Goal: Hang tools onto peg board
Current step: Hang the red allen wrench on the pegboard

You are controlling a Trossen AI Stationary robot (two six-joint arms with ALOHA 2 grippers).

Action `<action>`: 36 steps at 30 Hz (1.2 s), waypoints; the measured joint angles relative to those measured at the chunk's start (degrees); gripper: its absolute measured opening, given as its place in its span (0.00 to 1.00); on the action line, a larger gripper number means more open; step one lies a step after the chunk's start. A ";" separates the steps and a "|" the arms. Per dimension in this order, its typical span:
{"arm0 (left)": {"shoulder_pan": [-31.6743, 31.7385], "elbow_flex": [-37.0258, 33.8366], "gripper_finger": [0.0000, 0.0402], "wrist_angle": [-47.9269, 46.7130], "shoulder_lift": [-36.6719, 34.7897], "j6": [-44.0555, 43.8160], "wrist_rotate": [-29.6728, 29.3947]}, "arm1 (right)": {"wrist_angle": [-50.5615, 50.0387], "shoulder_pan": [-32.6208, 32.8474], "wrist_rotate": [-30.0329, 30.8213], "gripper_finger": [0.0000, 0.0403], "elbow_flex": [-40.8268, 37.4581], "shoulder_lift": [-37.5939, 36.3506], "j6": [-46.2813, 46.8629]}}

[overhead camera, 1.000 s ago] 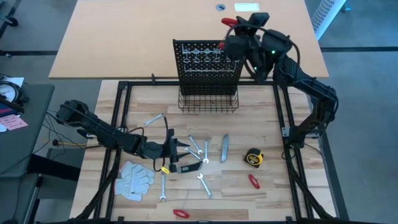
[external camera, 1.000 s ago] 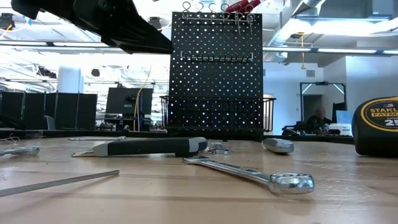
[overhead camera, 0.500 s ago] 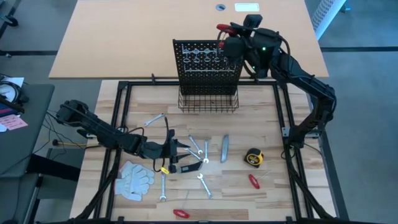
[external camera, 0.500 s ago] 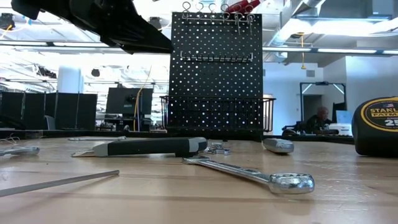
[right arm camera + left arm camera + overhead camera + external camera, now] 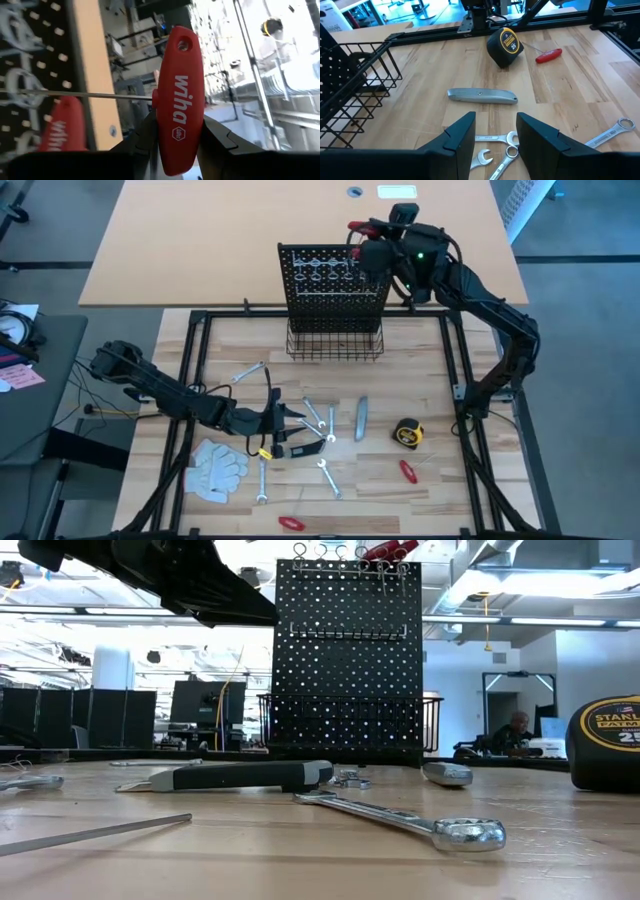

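Right gripper (image 5: pixel 174 137): clenched on a red T-handle key (image 5: pixel 180 95), whose "wiha" lettering shows between the two dark fingers (image 5: pixel 145 135). The key's thin steel shaft runs from the handle toward the peg board (image 5: pixel 335 282). In the high view the right gripper (image 5: pixel 372 242) sits at the board's top right corner, with the red handle (image 5: pixel 360 227) showing just above the top edge. A second red handle (image 5: pixel 57 125) is already beside the board face in the right wrist view. In the low view red handles (image 5: pixel 388 550) stick up at the top of the board (image 5: pixel 347 650), next to silver wrench rings on the upper hooks.

Left gripper (image 5: pixel 494 132): fingers parted, nothing between them, hovering low over the table (image 5: pixel 440 480). In the high view the left gripper (image 5: pixel 290 423) is near the cluster of silver wrenches (image 5: pixel 318 420).

Still on the table: grey utility knife (image 5: pixel 481 95), tape measure (image 5: pixel 504 46), a red-handled tool (image 5: pixel 549 55), a black-handled tool (image 5: pixel 305 448), white gloves (image 5: pixel 215 468). The wire basket (image 5: pixel 335 340) runs along the base of the board.
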 joint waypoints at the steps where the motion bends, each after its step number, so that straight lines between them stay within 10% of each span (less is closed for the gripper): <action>1: 0.00 0.00 0.34 0.01 0.00 -0.01 0.00 | -0.67 -0.15 -0.65 0.24 0.00 0.06 0.42; 30: 0.00 0.04 0.34 -0.05 0.00 -0.04 0.00 | -10.40 -1.31 -8.34 0.25 0.00 1.61 0.75; 36: 0.00 0.04 0.34 -0.01 0.00 -0.05 0.00 | -10.30 0.22 -8.33 0.39 0.00 1.61 -1.69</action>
